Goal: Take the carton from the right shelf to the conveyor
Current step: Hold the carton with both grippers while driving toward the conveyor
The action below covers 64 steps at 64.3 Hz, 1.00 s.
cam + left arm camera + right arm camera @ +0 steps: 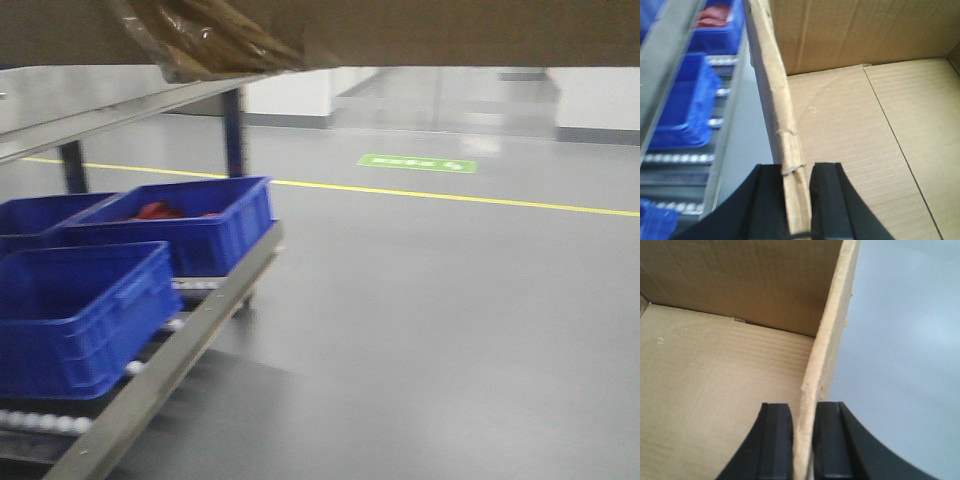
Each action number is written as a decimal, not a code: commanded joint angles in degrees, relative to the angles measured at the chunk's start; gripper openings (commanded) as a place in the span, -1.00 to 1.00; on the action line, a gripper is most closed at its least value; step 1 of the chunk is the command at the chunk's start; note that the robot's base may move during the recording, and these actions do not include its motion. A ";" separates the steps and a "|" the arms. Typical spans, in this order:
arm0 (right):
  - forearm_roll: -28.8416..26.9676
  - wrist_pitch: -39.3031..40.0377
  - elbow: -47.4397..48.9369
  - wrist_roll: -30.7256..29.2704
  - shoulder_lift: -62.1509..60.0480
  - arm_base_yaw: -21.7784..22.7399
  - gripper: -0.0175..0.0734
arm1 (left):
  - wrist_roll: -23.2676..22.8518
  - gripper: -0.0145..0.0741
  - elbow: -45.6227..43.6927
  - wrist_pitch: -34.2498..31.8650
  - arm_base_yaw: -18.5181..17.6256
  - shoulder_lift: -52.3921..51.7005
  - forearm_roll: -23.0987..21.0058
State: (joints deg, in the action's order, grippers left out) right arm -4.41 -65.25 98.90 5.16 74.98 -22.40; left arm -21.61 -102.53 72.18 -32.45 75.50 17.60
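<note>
The carton (450,30) hangs across the top of the front view, a crumpled strip of yellowish tape (200,40) on its underside. Looking down into the open brown carton (855,125), my left gripper (798,172) is shut on its worn left wall (772,85). My right gripper (803,412) is shut on the torn right wall (832,330) of the carton (715,365). The left shelf (170,370) stands at lower left in the front view, below and beside the carton. The conveyor is out of view.
Blue bins (80,310) sit on the shelf's rollers; the far one (190,225) holds something red (155,210). Grey floor with a yellow line (450,196) and a green mark (417,162) spreads to the right. A white wall lies beyond.
</note>
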 commanded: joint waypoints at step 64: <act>0.19 3.16 0.16 -0.18 -0.18 -0.10 -0.76 | 0.21 -0.69 -0.28 -2.22 -0.81 -0.99 -2.88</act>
State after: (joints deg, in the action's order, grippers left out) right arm -4.41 -65.25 98.90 5.16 74.98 -22.40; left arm -21.61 -102.53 72.18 -32.45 75.50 17.60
